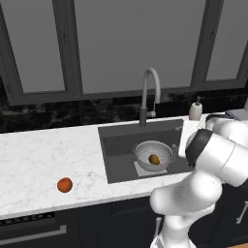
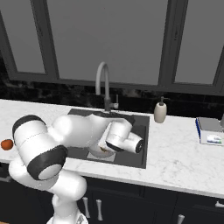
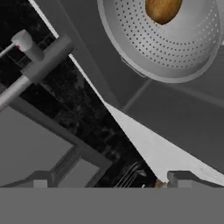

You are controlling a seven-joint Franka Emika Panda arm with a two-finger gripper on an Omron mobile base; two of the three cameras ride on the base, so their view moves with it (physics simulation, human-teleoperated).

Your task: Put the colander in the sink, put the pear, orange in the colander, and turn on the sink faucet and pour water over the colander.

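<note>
The pale perforated colander stands in the dark sink on its lighter bottom patch. The olive-brown pear lies inside it. In the hand view the colander and the pear sit at the top, over the sink floor. My gripper is open with nothing between its widely spread tips, above the sink and off to the side of the colander. The orange rests on the white counter far left of the sink, and shows as the orange at the frame's edge. The arched faucet rises behind the basin.
A beige soap dispenser stands at the sink's back right corner. My arm reaches across the basin and covers most of the colander. A small boxy appliance sits on the counter to the right. Dark windows back the counter.
</note>
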